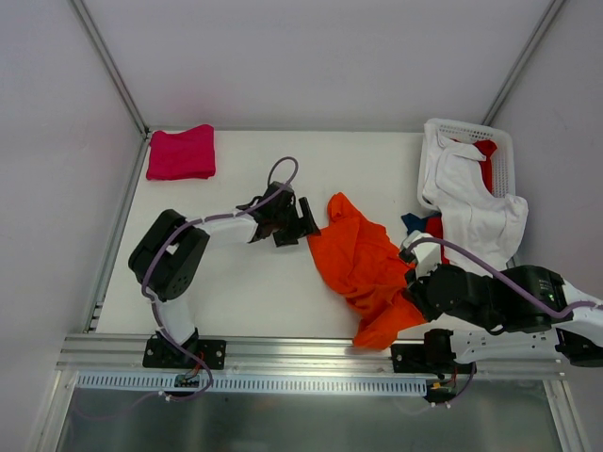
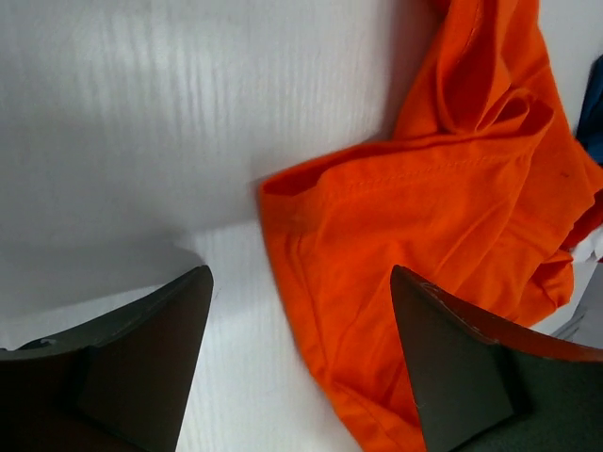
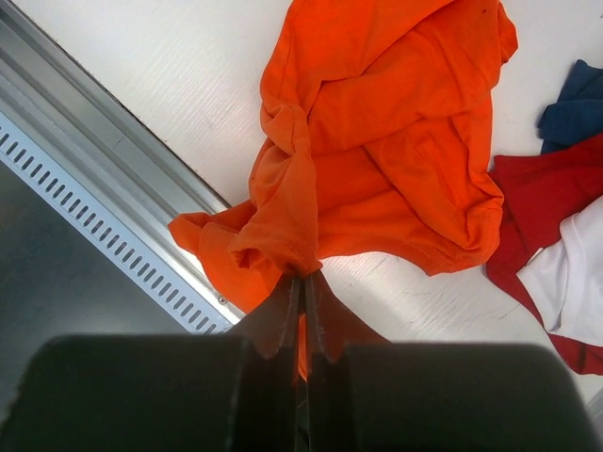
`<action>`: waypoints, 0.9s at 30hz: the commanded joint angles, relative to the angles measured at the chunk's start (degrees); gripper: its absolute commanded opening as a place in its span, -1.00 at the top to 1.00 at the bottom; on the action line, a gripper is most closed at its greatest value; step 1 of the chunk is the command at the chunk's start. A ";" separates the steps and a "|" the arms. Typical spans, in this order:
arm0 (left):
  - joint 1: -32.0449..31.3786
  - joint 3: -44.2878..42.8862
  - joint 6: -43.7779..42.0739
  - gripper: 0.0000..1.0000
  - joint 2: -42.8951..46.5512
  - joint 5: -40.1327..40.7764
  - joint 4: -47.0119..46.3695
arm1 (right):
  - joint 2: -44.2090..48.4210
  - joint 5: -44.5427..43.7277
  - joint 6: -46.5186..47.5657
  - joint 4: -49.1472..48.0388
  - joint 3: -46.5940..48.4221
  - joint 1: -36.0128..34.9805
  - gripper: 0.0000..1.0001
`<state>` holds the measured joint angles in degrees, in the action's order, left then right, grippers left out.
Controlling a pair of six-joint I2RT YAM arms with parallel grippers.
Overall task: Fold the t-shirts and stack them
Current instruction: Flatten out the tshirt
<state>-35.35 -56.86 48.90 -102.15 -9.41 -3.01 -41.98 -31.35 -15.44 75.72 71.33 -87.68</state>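
A crumpled orange t-shirt [image 1: 363, 259] lies mid-table, its near corner trailing over the front rail. My right gripper [image 3: 303, 276] is shut on a bunched fold of that orange t-shirt [image 3: 377, 122] at its near end. My left gripper [image 1: 311, 224] stands open at the shirt's far-left edge. In the left wrist view that hemmed edge [image 2: 311, 202] lies between the two fingers, which are apart from the cloth. A folded magenta-pink t-shirt [image 1: 181, 153] rests at the far left corner. White [image 1: 471, 202], red [image 1: 433, 226] and dark blue [image 1: 413, 221] t-shirts spill from the basket.
A white slotted basket [image 1: 504, 151] stands at the far right, shirts hanging over its near side. A metal rail [image 1: 283, 348] runs along the front edge of the table. Enclosure walls with metal posts close in the left, far and right sides.
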 commanded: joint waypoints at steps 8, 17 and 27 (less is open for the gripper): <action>-2.00 -8.96 0.75 -0.35 -9.73 3.26 -0.16 | 0.93 -2.40 0.68 -0.14 0.04 -0.12 0.99; -2.00 -10.99 2.16 0.91 -12.90 3.61 0.72 | 0.93 -3.36 0.76 -0.23 0.04 -0.04 0.99; -1.21 -9.94 -4.95 1.00 2.60 16.93 6.69 | 0.67 -10.55 2.43 -0.14 4.07 -0.04 0.99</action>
<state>-36.82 -66.96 48.99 -111.09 -2.92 -2.09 -41.19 -35.81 -14.87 75.75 71.75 -87.68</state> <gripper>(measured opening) 0.029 0.015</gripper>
